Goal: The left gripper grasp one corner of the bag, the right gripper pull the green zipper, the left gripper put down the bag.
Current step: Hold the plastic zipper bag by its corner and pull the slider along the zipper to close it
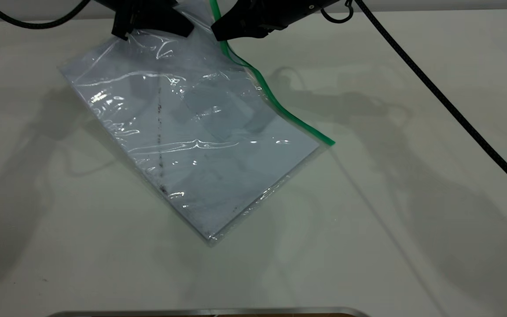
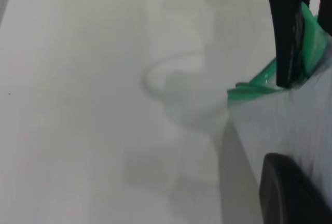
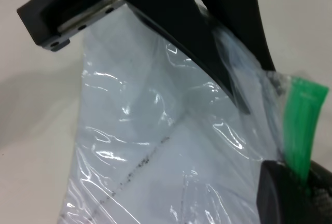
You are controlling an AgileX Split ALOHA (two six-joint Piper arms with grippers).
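Left end effector (image 1: 150, 20) pinching crinkled clear bag (image 1: 192, 149)

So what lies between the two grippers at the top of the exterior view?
Only the bag's raised clear plastic, between the left gripper and the right gripper.

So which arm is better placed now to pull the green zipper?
The right. Its gripper already sits on the green zipper, while the left gripper holds the bag up by its corner.

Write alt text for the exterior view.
The left gripper holds up one top corner of the bag, a clear pouch with white sheets, its low end on the white table. The right gripper is at the green zipper.
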